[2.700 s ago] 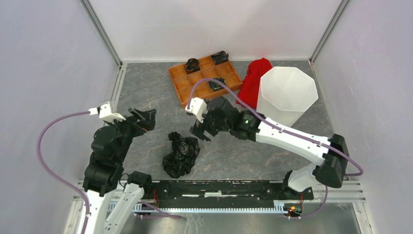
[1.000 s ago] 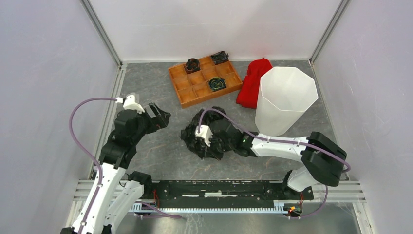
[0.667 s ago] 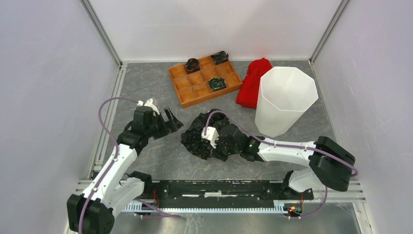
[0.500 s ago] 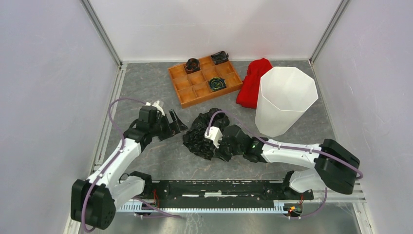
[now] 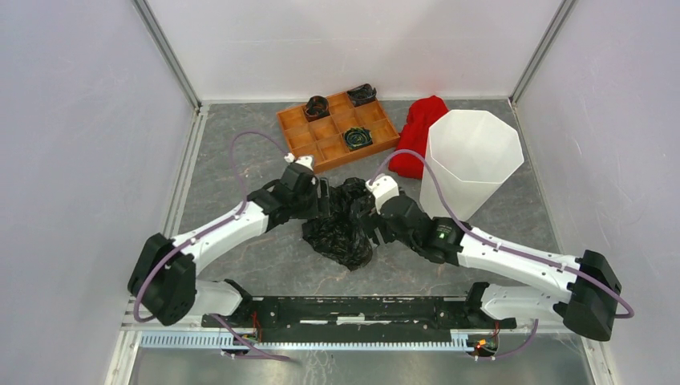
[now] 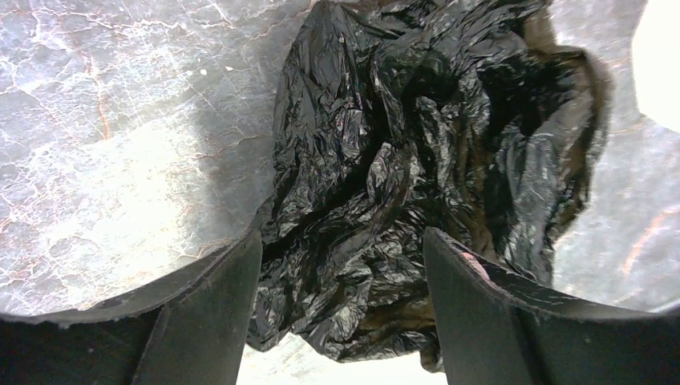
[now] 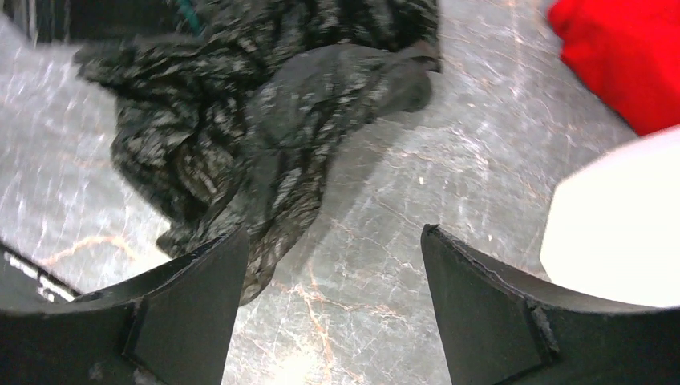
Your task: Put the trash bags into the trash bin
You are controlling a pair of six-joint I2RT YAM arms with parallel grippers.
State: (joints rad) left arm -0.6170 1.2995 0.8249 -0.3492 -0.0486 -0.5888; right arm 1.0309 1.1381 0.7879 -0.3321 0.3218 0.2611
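left arm (image 5: pixel 228 233), change: has swung in from the left side of the bench (image 5: pixel 232 160) and now reaches the left flank of the trash bag (image 5: pixel 341 228).
right arm (image 5: pixel 497 253), change: no longer lies over the trash bag; it has drawn back to the bag's right side.
trash bag, change: earlier a tight lump nearer the arm bases, now looser and spread toward mid-bench.
left fingers (image 6: pixel 204 321): apart, straddling a bunched fold, with black film filling the gap between them.
right fingers (image 7: pixel 180 317): still wide apart; bare bench lies between them, with the bag's edge beside one finger.
trash bag, place: on the bench between the two arms, in front of the compartment tray (image 5: pixel 309 152), left of the trash bin (image 5: pixel 473 160), not in it.
trash bag, material: thin glossy black plastic, crinkled, many sharp creases.
trash bin: upright, white, translucent; eight-sided rim, flat facets narrowing downward.
red cloth (image 5: pixel 417 132): soft, crumpled heap against the bin's far-left side.
compartment tray: flat, orange-brown grid; three cells hold dark coiled items.
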